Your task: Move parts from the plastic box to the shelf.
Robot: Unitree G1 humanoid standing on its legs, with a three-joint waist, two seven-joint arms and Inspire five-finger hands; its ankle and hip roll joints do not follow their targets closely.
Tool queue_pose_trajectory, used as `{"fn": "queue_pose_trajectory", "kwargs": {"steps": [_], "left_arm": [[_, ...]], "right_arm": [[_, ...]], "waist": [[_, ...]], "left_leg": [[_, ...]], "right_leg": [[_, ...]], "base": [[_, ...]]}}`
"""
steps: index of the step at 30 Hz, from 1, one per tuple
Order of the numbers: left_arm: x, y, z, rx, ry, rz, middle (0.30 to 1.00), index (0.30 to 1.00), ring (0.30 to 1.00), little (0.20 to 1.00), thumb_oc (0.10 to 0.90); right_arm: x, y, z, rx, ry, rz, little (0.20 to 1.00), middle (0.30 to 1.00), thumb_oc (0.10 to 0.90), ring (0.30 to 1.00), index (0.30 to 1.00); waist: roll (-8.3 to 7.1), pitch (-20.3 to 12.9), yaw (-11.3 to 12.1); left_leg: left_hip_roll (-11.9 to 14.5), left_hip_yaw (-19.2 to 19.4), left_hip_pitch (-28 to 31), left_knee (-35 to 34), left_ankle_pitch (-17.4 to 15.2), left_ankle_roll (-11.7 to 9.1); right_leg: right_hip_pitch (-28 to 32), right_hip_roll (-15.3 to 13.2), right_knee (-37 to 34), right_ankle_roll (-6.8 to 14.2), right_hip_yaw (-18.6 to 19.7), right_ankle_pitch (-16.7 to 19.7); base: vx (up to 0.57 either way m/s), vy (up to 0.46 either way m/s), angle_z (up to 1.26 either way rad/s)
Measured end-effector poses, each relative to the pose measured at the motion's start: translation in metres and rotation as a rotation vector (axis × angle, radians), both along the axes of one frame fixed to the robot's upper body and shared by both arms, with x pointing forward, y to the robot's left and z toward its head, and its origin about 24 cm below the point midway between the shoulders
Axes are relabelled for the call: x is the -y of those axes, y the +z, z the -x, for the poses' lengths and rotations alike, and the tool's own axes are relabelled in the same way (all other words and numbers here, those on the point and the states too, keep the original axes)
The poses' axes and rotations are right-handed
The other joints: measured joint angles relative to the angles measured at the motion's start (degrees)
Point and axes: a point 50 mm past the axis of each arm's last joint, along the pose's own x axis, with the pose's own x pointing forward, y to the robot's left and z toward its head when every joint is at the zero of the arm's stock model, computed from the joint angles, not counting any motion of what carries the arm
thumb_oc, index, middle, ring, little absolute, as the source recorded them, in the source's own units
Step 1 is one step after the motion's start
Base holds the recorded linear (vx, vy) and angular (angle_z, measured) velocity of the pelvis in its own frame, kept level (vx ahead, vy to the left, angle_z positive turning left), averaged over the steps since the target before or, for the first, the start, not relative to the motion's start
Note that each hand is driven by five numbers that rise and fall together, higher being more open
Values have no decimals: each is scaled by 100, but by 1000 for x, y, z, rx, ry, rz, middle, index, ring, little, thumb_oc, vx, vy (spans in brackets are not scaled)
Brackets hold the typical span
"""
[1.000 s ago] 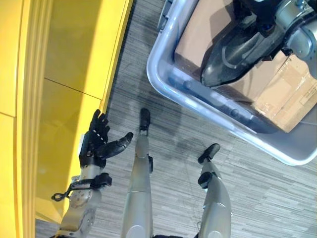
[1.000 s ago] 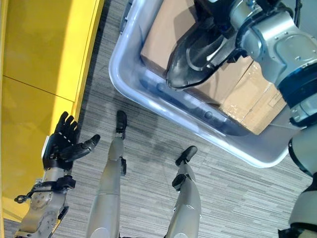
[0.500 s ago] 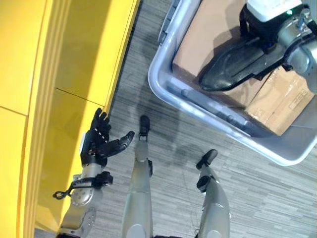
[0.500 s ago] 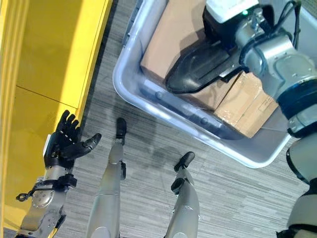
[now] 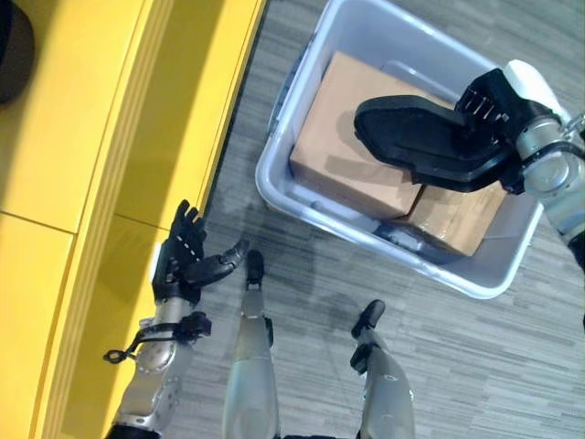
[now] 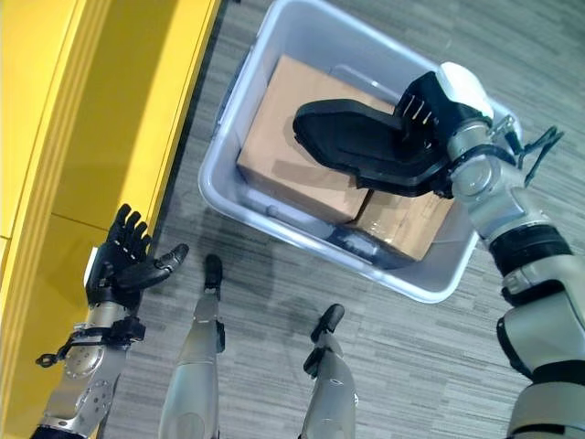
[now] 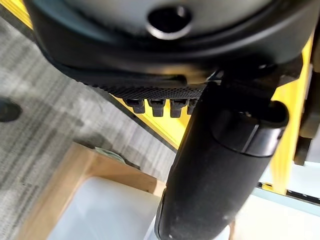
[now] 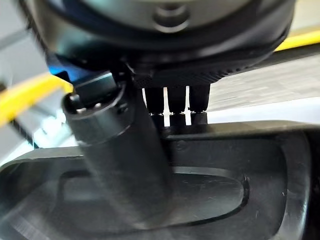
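From the left eye view, the right robot hand (image 5: pixel 498 105) holds a black plastic part (image 5: pixel 420 139) in the air over the plastic box (image 5: pixel 302 197), fingers curled on one end of it. The part hangs level and long-side out, probably because it is gripped at one end so the rest can clear the box wall on its way across. Two cardboard cartons lie in the box under it: a larger carton (image 5: pixel 343 146) and a smaller carton (image 5: pixel 462 215) touching its side. The left robot hand (image 5: pixel 183 261) waits low beside the yellow shelf (image 5: pixel 101 155) with fingers spread and nothing in it, likely kept free to steady or receive the part.

In the right eye view the same layout shows: the part sits above the cartons and touches neither, well apart from the shelf, so the carry to the shelf has not yet been made. The box stands on the grey floor (image 6: pixel 439 366) just beside the shelf's edge, which keeps the reach short.

In the left wrist view the thumb stands straight out from the palm and grips nothing; the yellow shelf edge shows past it.

In the right wrist view the thumb lies pressed across the part's moulded, recessed face and the fingers hook its far rim, a pinch that suits a flat, shallow shell.
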Motion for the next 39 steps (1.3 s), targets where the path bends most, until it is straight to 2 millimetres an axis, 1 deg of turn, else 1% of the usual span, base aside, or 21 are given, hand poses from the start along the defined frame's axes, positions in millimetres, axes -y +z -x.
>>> {"fn": "queue_pose_trajectory", "kwargs": {"steps": [1,3,4,5,6,7,8,10,12,14,18,19,22,23,25,27,29,30,31,35,39], "left_arm": [[-2,-1,0,-10,6,19,1000,1000,1000,1000,900],[-6,-6,2,-39,19,20,1000,1000,1000,1000,900],[-8,-10,3,-59,27,20,1000,1000,1000,1000,900],[-9,-11,4,-64,30,18,1000,1000,1000,1000,900],[-9,-12,6,-72,30,18,1000,1000,1000,1000,900],[-10,-13,7,-77,28,17,1000,1000,1000,1000,900],[-10,-17,9,-95,20,16,1000,1000,1000,1000,900],[-10,-20,11,-119,17,16,1000,1000,1000,1000,900],[-10,-20,11,-122,15,15,1000,1000,1000,1000,900],[-11,-20,10,-125,13,17,1000,1000,1000,1000,900],[-16,-24,16,-155,32,21,1000,1000,1000,1000,900],[-17,-29,20,-179,45,30,1000,1000,1000,1000,900],[-15,-35,24,-206,42,37,1000,1000,1000,1000,900],[-15,-36,24,-217,40,39,1000,1000,1000,1000,900],[-14,-39,25,-232,40,46,1000,1000,1000,1000,900],[-10,-44,27,-248,38,68,1000,1000,1000,1000,900],[-7,-46,28,-253,34,80,1000,1000,1000,1000,900],[-7,-50,33,-276,38,82,1000,1000,1000,1000,900],[-5,-53,34,-284,37,93,1000,1000,1000,1000,900],[2,-54,33,-280,23,110,1000,1000,1000,1000,900],[11,-51,29,-265,-10,116,1000,1000,1000,1000,900]], "right_arm": [[1,-2,3,16,18,-63,300,300,400,300,300],[-3,-5,5,24,56,-136,300,300,400,300,300],[-7,-7,8,49,94,-219,300,300,400,300,300],[-9,-6,11,71,123,-265,300,300,400,300,300],[-13,0,16,121,176,-361,300,300,400,300,300],[-17,5,19,152,208,-407,300,300,400,300,300],[-21,11,22,198,254,-508,300,300,400,300,300],[-27,15,26,230,302,-602,300,300,400,300,300],[-30,14,25,244,324,-661,300,300,400,300,300],[-31,11,27,250,344,-722,300,300,400,300,300],[-40,-5,32,236,401,-876,300,300,400,300,300],[-49,-21,33,209,436,-984,300,300,400,300,300],[-61,-34,35,182,474,-1101,300,300,400,300,300],[-69,-42,35,169,491,-1169,300,300,400,300,300],[-78,-52,33,144,501,-1267,300,300,400,300,300],[-82,-67,34,110,487,-1338,300,300,400,300,300],[-83,-75,35,94,472,-1370,300,300,400,300,300],[-93,-86,35,93,469,-1481,300,300,400,300,300],[-99,-95,36,95,460,-1563,300,300,400,300,300],[-107,-100,37,98,455,-1628,300,300,400,300,300],[-114,-104,39,128,456,-1699,300,300,400,300,300]], "waist": [[-32,9,17],[-36,11,-27],[-41,11,-16],[-42,10,-40],[-48,6,-92],[-54,3,-124],[-64,-3,-168],[-69,-11,-178],[-94,-35,-209],[-94,-58,-248],[-115,-123,-255],[-112,-407,-337],[-110,-559,-341],[-114,-643,-386],[-113,-656,-437],[-100,-877,-473],[-103,-993,-473],[-101,-1102,-481],[-47,-1276,-496],[42,-1429,-483],[74,-1537,-491]], "left_leg": [[20,46,143,-9,-11,-8],[37,68,377,-49,-43,-35],[39,87,566,-97,-44,-52],[53,87,668,-108,-60,-66],[83,108,828,-143,-80,-95],[95,139,886,-155,-93,-112],[102,188,992,-180,-97,-118],[118,235,1155,-208,-109,-132],[145,252,1244,-230,-146,-177],[155,258,1310,-251,-134,-162],[144,347,1636,-319,-187,-199],[144,379,1643,-390,-213,-211],[159,478,1755,-417,-202,-257],[164,511,1803,-429,-201,-259],[158,535,1980,-492,-208,-261],[160,541,1994,-538,-257,-265],[162,566,2038,-567,-257,-268],[171,620,2163,-589,-276,-283],[171,636,2163,-592,-291,-288],[178,671,2315,-678,-276,-299],[180,706,2418,-680,-288,-300]], "right_leg": [[132,21,-73,-13,15,38],[396,46,-200,-5,5,60],[587,71,-282,4,5,84],[692,85,-323,3,1,84],[837,123,-379,0,15,84],[871,133,-383,-5,47,81],[943,135,-396,-7,104,81],[1065,145,-422,-6,131,82],[1119,170,-424,-22,140,68],[1186,182,-438,-22,145,67],[1473,175,-537,-7,175,49],[1469,184,-620,-1,193,43],[1502,192,-643,-1,265,43],[1533,195,-658,-1,275,43],[1689,195,-705,0,282,43],[1709,206,-766,3,297,45],[1729,207,-781,3,308,45],[1822,215,-820,3,326,45],[1823,216,-846,4,328,46],[1929,228,-882,4,335,46],[2018,228,-910,5,360,45]], "base": [[31,8,-13],[22,9,-8],[28,7,-7],[80,4,-9],[85,7,-10],[106,4,-16],[54,7,-13],[53,0,-11],[43,-3,-7],[60,-10,-3],[54,-2,-5],[84,-12,-8],[66,-10,-13],[80,-4,-15],[24,-2,-3],[15,3,-1],[39,5,-7],[60,7,-12],[70,10,-10],[12,3,-2],[18,7,-2]]}}
